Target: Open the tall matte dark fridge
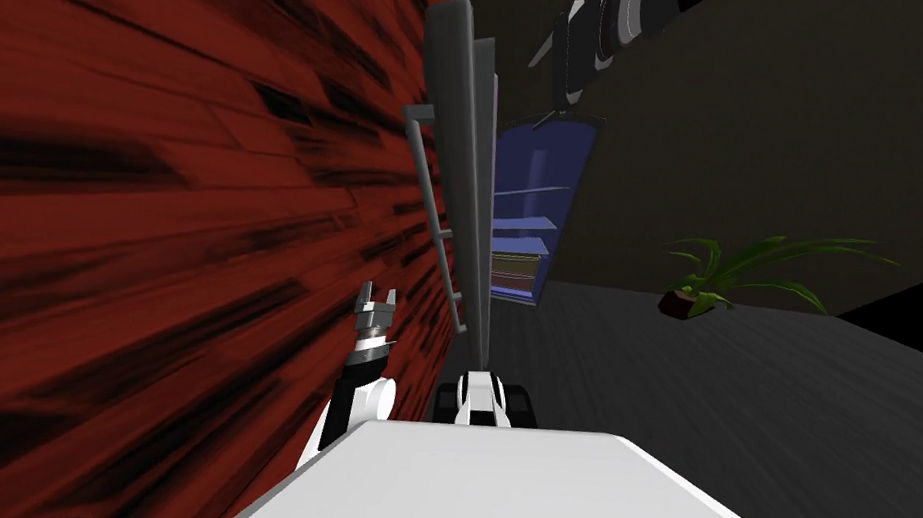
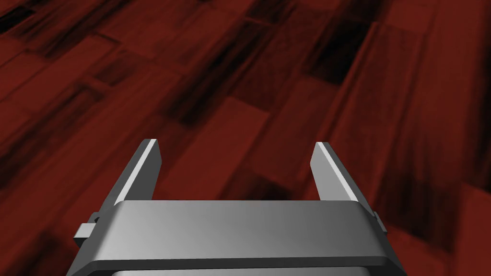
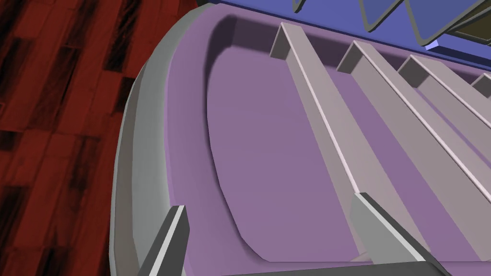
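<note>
The tall dark fridge's door [image 1: 466, 171] stands swung out, edge-on to me, with its long grey bar handle [image 1: 432, 203] on the outer face. Beyond it the blue fridge interior [image 1: 536, 206] shows shelves. My right hand [image 1: 480, 398] is high, right of the door. In the right wrist view my right gripper [image 3: 268, 215] is open against the door's purple inner lining [image 3: 268, 158], beside the topmost of its grey door shelves [image 3: 326, 129]; nothing is between the fingers. My left gripper [image 1: 374, 306] hangs open in front of the red plank wall [image 2: 249, 81], left of the handle, holding nothing [image 2: 235, 153].
A potted green plant [image 1: 741, 274] stands on the dark grey floor [image 1: 657, 379] right of the fridge. A dark wall [image 1: 792, 131] runs behind it. A red plank wall stands on the door's handle side.
</note>
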